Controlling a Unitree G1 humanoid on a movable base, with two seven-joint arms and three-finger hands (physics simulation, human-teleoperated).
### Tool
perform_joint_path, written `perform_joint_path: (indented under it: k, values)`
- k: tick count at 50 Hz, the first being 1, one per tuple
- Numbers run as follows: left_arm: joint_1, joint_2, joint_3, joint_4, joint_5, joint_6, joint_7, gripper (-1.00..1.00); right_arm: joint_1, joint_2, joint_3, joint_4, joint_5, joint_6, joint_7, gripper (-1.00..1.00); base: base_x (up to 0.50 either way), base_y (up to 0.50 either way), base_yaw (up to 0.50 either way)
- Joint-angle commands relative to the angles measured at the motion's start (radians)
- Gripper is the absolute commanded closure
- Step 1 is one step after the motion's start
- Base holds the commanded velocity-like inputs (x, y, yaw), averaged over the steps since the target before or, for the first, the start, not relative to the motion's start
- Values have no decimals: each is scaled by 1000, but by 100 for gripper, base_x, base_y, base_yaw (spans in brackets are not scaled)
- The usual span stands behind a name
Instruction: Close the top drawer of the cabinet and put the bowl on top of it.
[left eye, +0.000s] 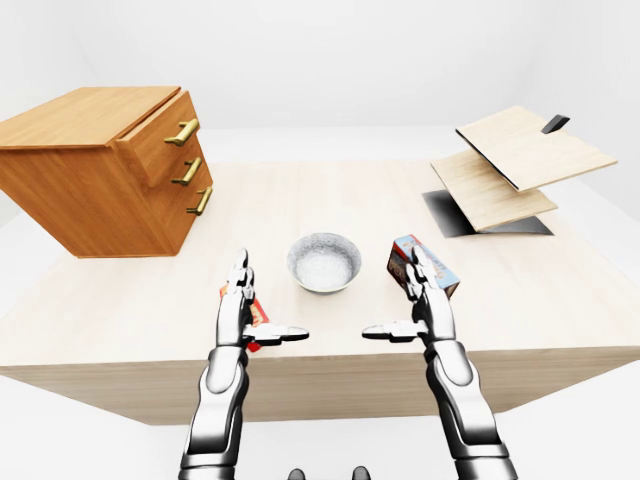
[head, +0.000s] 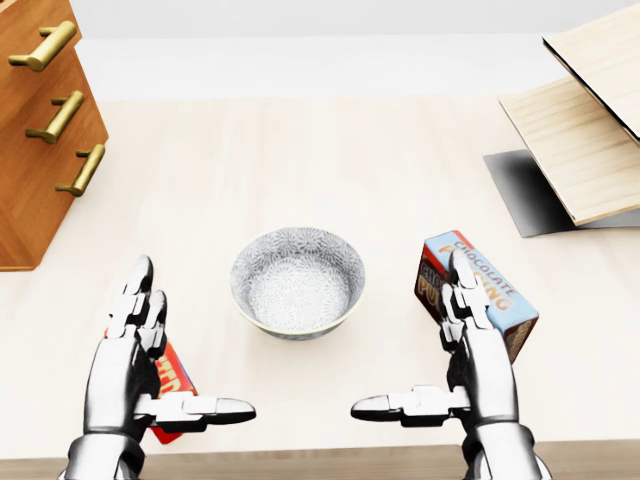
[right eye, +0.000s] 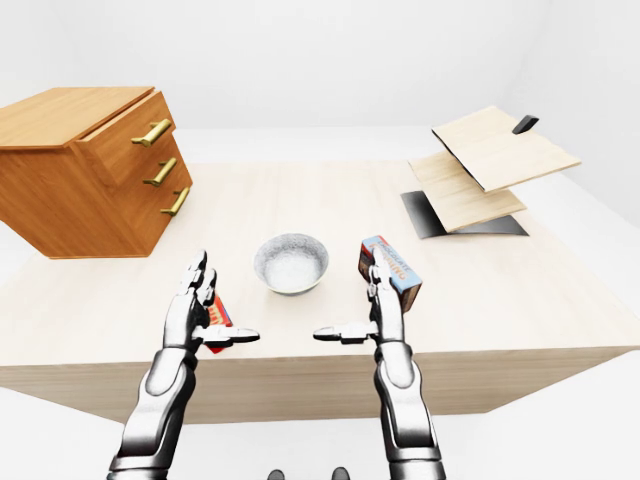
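In the head view bare table (head: 300, 150) runs from the bowl (head: 297, 282) to the cabinet (left eye: 100, 170) at its 10 o'clock, where the top drawer (left eye: 160, 135) juts out. Gaps lie either side of the bowl, toward the left hand (head: 135, 360) at 8 o'clock and the right hand (head: 480, 365) at 4 o'clock, both with fingers spread. A box (head: 500, 295) at 3 o'clock crowds the right hand, a red pack (head: 175, 382) lies under the left, and boards (left eye: 510, 160) at 2 o'clock stand well apart.
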Motion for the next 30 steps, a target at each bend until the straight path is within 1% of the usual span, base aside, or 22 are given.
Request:
perform_joint_path:
  k: [1, 3, 8, 9, 10, 12, 16, 18, 21, 24, 30]
  values:
    - [24, 14, 29, -62, -26, 28, -38, -100, 59, -5, -8, -125, 15, 56, 31, -100, 0, 0, 0]
    - [31, 13, 30, -78, -27, 34, -41, -100, 79, -5, -4, -159, 15, 56, 38, -100, 0, 0, 0]
    - [80, 10, 29, -181, -32, 68, -54, -100, 123, -2, 0, -242, 18, 70, 51, -100, 0, 0, 0]
    - [103, 9, 28, -227, -35, 79, -59, -100, 137, -2, 1, -264, 24, 59, 60, -100, 0, 0, 0]
    - [117, 8, 27, -251, -35, 82, -62, -100, 147, 0, 4, -282, 25, 52, 63, -100, 0, 0, 0]
    - [131, 5, 23, -275, -29, 82, -66, -100, 157, 0, 6, -298, 30, 54, 70, -100, 0, 0, 0]
    - [160, 1, 18, -322, -26, 82, -74, -100, 180, 0, 11, -344, 36, 70, 79, -100, 0, 0, 0]
    - [167, 0, 17, -336, -26, 82, -77, -100, 193, 0, 14, -365, 38, 70, 84, -100, 0, 0, 0]
    - [175, 0, 24, -358, -31, 82, -81, -100, 221, 0, 19, -403, 40, 60, 92, -100, 0, 0, 0]
    - [181, -1, 27, -373, -32, 82, -83, -100, 231, 1, 18, -423, 47, 62, 96, -100, 0, 0, 0]
    - [196, -5, 26, -398, -31, 82, -88, -100, 254, -1, 23, -453, 54, 53, 109, -100, 0, 0, 0]
